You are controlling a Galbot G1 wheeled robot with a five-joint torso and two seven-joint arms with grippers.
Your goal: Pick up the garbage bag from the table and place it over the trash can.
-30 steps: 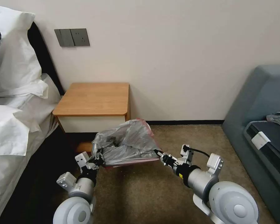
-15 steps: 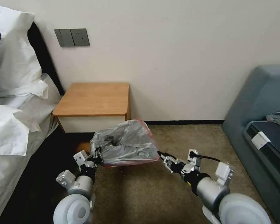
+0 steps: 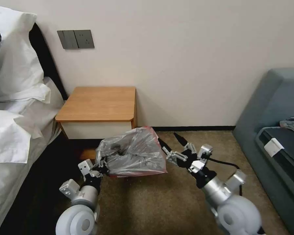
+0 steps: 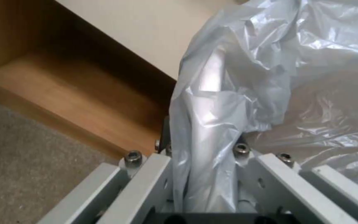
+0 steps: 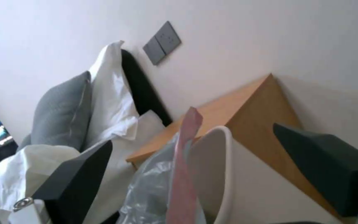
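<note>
The left gripper (image 3: 99, 168) is pinching a gathered fold of the garbage bag (image 3: 132, 153) while the right gripper (image 3: 170, 144), jaws spread, is hanging just beside the bag's pinkish rim. The thin, light, slippery film is draping over the trash can (image 5: 216, 168), best gripped at its rim, before the table (image 3: 98, 104).

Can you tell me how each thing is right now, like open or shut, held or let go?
garbage bag: crumpled, draped over the bin, one side pinched.
trash can: upright, mostly covered by the bag.
left gripper: shut on the bag.
right gripper: open, beside the bag.
table: bare top.
</note>
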